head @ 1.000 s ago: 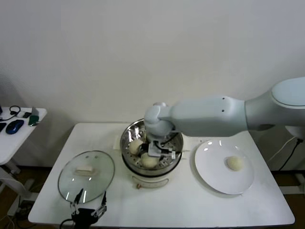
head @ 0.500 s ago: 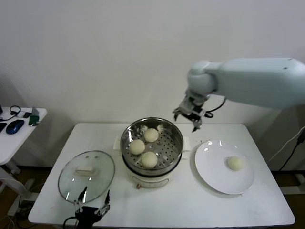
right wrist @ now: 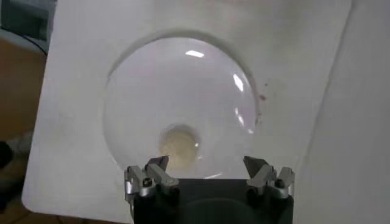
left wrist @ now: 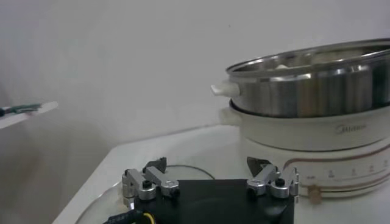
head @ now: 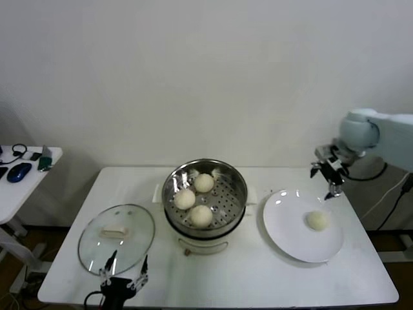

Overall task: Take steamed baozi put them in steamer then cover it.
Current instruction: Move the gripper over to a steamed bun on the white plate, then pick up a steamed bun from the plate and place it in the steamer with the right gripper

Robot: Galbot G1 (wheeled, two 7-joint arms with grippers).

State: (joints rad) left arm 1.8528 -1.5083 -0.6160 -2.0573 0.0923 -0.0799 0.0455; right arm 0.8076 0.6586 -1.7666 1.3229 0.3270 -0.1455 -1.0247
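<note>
Head view: side table [head: 22, 187] left, plate [head: 290, 239] right.

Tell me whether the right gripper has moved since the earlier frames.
Yes. The right gripper has swung from over the steamer toward the robot's right, now above the plate's far edge.

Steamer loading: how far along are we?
Partly done: three buns sit in the steamer. In hand: nothing held; the open right gripper is up over the plate and the last bun. Left: that bun, then the lid, flat on the table by the open left gripper.
</note>
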